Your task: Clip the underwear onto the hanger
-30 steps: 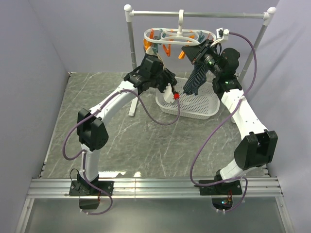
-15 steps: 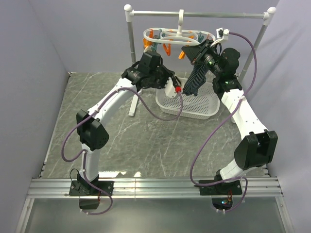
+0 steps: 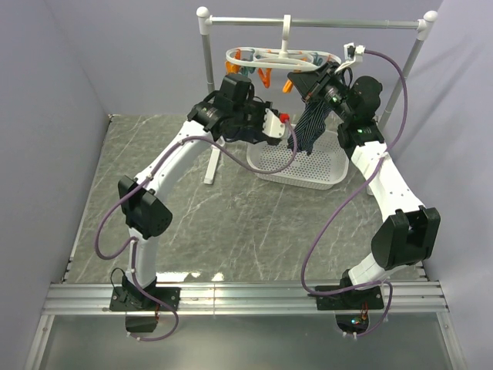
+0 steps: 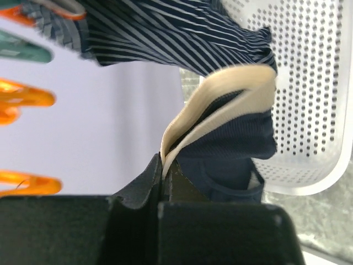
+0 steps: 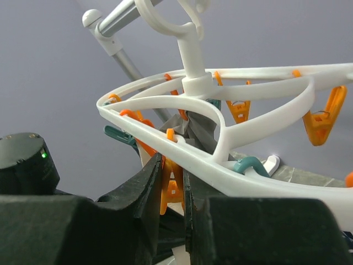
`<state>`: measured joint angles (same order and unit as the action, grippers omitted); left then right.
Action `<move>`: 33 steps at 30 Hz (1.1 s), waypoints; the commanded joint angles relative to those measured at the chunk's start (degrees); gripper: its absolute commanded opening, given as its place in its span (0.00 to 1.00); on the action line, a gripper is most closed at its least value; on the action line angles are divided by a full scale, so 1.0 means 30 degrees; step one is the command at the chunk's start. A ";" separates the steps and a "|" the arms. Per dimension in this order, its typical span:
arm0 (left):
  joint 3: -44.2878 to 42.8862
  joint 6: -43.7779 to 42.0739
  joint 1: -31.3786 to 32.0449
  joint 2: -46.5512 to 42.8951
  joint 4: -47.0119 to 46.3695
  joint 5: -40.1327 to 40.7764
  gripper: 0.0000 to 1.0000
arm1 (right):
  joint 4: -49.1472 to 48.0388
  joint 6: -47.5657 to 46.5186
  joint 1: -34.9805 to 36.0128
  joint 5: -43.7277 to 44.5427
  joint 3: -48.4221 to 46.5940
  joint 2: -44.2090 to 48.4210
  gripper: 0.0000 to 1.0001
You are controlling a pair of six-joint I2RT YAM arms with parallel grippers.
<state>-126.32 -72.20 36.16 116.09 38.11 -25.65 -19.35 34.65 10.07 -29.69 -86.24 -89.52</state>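
Observation:
The underwear (image 4: 231, 138), dark navy with a beige waistband (image 4: 220, 102), hangs above the basket. My left gripper (image 4: 164, 171) is shut on a fold of that waistband. From above, the left gripper (image 3: 276, 126) sits just below the hanger (image 3: 281, 58), with the underwear (image 3: 291, 142) dangling from it. The white hanger (image 5: 248, 94) hooks over the rail and carries orange and teal clothespins. My right gripper (image 5: 172, 185) is shut on an orange clothespin (image 5: 172, 187) under the hanger's rim. It shows in the top view as the right gripper (image 3: 306, 82).
A navy pinstriped cloth (image 3: 312, 123) hangs from the hanger right beside the underwear. A grey sock (image 5: 193, 130) is clipped further in. The white perforated basket (image 3: 308, 166) stands below on the marble table. The metal rail stand (image 3: 316, 23) spans the back.
My left gripper has shut on the underwear's waistband and lifted it out of the basket, up toward the hanger. The right arm has held still.

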 commanded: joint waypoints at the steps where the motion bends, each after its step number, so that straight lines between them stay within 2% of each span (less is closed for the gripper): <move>1: -0.1223 0.2474 -0.0189 -0.0289 -0.0162 -0.0854 0.00 | -0.1722 0.0109 -0.0103 -0.0854 -0.0317 -0.0044 0.00; 3: -0.0757 0.2972 -0.0189 -0.0493 -0.0688 -0.0710 0.00 | -0.1810 0.0080 -0.0103 -0.1000 -0.0288 -0.0073 0.00; 8: -0.1513 0.6163 -0.0306 -0.0144 -0.1451 -0.0562 0.00 | -0.2191 0.0138 -0.0103 -0.1294 -0.0083 -0.0074 0.00; 13: -0.0668 0.9675 -0.0365 -0.0727 -0.3207 0.0141 0.00 | -0.2600 0.0138 -0.0074 -0.1644 0.0209 0.0014 0.00; 17: 0.0796 1.1086 -0.0306 -0.1548 -0.4643 0.0843 0.00 | -0.2952 0.0225 -0.0074 -0.1937 0.0531 0.0101 0.00; 22: 0.0419 1.2697 -0.0247 -0.1490 -0.4966 0.1576 0.00 | -0.3742 0.0314 -0.0044 -0.2435 0.0971 0.0160 0.00; 27: 0.0858 1.3491 -0.0189 -0.1871 -0.5700 0.1548 0.00 | -0.4095 -0.0330 -0.0015 -0.2671 0.1206 0.0044 0.00; 33: 0.0008 1.4222 -0.0072 -0.1520 -0.5465 0.1695 0.00 | -0.4622 -0.1002 0.0189 -0.2847 0.1470 0.0043 0.00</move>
<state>-123.98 -33.06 35.51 114.45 24.18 -21.10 -29.10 33.89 9.78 -34.13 -82.43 -89.52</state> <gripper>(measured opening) 0.026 0.224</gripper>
